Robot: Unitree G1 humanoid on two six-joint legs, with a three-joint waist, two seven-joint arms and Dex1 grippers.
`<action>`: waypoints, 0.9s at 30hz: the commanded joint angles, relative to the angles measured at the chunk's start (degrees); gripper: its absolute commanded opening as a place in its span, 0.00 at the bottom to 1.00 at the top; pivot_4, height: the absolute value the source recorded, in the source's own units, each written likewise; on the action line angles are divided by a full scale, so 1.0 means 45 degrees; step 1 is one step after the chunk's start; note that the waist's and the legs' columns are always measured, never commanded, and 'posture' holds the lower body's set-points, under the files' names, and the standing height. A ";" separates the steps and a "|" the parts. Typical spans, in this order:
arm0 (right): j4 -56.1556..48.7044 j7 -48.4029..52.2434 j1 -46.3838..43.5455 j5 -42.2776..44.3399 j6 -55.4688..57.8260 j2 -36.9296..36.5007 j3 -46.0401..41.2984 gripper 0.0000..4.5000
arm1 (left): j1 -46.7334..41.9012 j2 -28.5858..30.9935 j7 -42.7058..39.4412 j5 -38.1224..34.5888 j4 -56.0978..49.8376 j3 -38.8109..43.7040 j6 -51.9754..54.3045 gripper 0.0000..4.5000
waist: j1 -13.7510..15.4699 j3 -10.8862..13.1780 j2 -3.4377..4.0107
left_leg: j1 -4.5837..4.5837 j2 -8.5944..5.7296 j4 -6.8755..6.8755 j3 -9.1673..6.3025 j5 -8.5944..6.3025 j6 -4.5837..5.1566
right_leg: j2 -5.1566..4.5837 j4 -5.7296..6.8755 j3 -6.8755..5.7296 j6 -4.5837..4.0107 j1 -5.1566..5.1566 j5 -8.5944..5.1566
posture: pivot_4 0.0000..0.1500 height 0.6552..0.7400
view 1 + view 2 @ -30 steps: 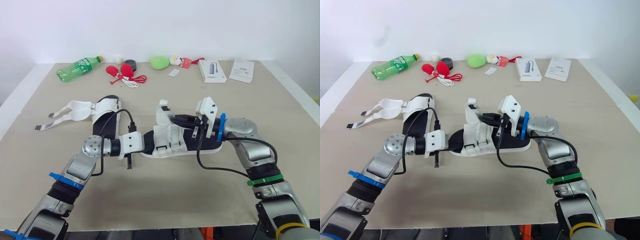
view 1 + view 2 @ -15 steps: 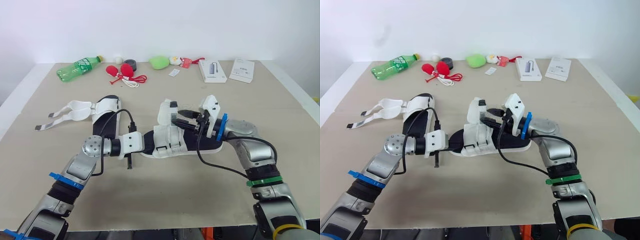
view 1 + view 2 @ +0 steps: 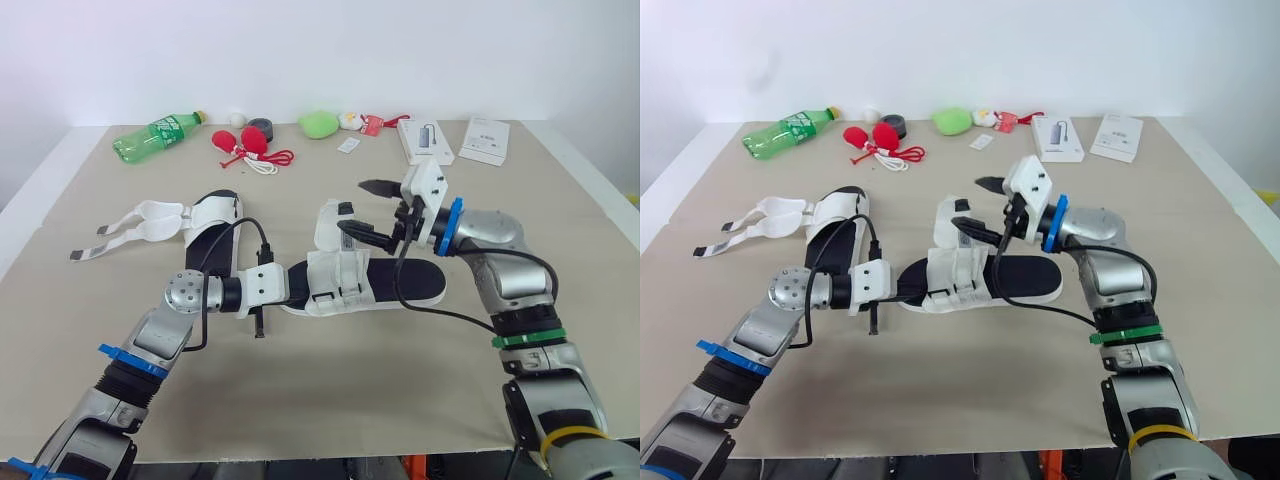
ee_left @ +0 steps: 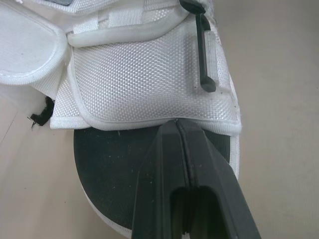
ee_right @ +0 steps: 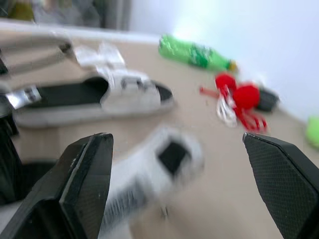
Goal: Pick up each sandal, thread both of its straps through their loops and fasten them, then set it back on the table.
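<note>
The far-left sandal [image 3: 212,222] lies sole down on the counter [image 3: 330,400]. Its two white straps [image 3: 140,222] are spread flat beside it and unthreaded, so it looks untouched.

The left tool [image 4: 176,124] is clenched, with its fingers pressed together and nothing between them. Its tip lies on the black footbed of the middle sandal [image 3: 425,285], right at the edge of the white upper [image 3: 335,282], apparently pinning the shoe to the counter. On this sandal I cannot tell whether the lower band is fully fastened. The second strap [image 3: 328,222] stands upright and free, its dark fastening patch showing.

The right tool [image 3: 369,210] hovers just beside that strap, released, with its jaws spread wide and gripping nothing.

I judge the task less than half done. At least one strap here is yet to be threaded and pressed down, and then comes the whole of the other sandal.

The counter is a matte tan board in front of a plain white wall. Along its far edge, well apart from the work, sit:
- a green plastic bottle [image 3: 160,133]
- red bulbs on a cord [image 3: 250,143]
- a green lump [image 3: 318,124]
- two white boxes [image 3: 425,141]
</note>
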 commanded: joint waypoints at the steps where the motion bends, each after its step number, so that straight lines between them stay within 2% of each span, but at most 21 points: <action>1: -0.0644 0.0888 -0.0766 0.0996 0.0157 0.0093 -0.0485 0.74 | 0.0077 -0.0072 -0.0134 0.0204 0.0169 -0.0373 0.0180 0.00 | 0.0002 0.0000 0.0000 | -0.0002 0.0000 0.0000 0.0000 0.0000 0.0000 | 0.0000 0.0000 0.0000 0.0001 -0.0001 0.0000 | 1.00 1.00; 4: -0.1137 0.2883 -0.0888 0.1863 0.1333 -0.0435 0.0075 0.41 | 0.0097 -0.0044 -0.0135 0.0211 0.0161 -0.0366 0.0172 0.00 | 0.0004 0.0000 0.0000 | -0.0004 0.0000 0.0000 0.0000 0.0000 0.0000 | 0.0000 0.0000 0.0000 0.0002 -0.0002 0.0001 | 1.00 1.00; 5: -0.1255 0.3407 -0.0865 0.1848 0.1645 -0.0682 0.0373 0.34 | 0.0102 -0.0041 -0.0136 0.0213 0.0159 -0.0370 0.0174 0.00 | 0.0008 0.0000 0.0000 | -0.0005 0.0000 0.0000 -0.0001 0.0000 0.0000 | 0.0000 0.0000 -0.0001 0.0002 -0.0002 0.0001 | 1.00 1.00; 6: -0.1331 0.3749 -0.0818 0.1701 0.1795 -0.0886 0.0619 0.19 | 0.0107 -0.0045 -0.0131 0.0216 0.0149 -0.0379 0.0181 0.00 | 0.0006 0.0000 0.0000 | -0.0007 -0.0001 0.0000 -0.0002 0.0000 0.0000 | 0.0000 -0.0001 0.0000 0.0004 -0.0002 0.0000 | 1.00 1.00; 7: -0.1297 0.3896 -0.0785 0.1396 0.2142 -0.1105 0.0980 0.13 | 0.0115 -0.0051 -0.0129 0.0218 0.0135 -0.0388 0.0186 0.00 | 0.0005 0.0000 0.0001 | -0.0006 0.0000 0.0000 -0.0001 0.0000 -0.0001 | 0.0000 -0.0001 0.0000 0.0004 -0.0002 0.0000 | 1.00 1.00; 8: -0.1124 0.3875 -0.0794 0.0993 0.2365 -0.1255 0.1314 0.01 | 0.0127 -0.0061 -0.0121 0.0217 0.0113 -0.0397 0.0199 0.00 | 0.0004 -0.0001 0.0001 | -0.0006 -0.0001 0.0000 -0.0001 -0.0001 -0.0001 | 0.0000 -0.0001 0.0000 0.0003 -0.0004 0.0000 | 1.00 1.00; 27: 0.2788 0.3462 -0.2445 -0.2886 0.1263 -0.1045 0.2883 0.00 | 0.0364 -0.0045 -0.0012 0.0245 -0.0164 -0.0450 0.0275 0.00 | 0.0002 -0.0001 0.0001 | -0.0038 -0.0003 0.0002 0.0001 0.0000 -0.0002 | 0.0000 0.0001 0.0001 0.0009 -0.0045 0.0006 | 1.00 1.00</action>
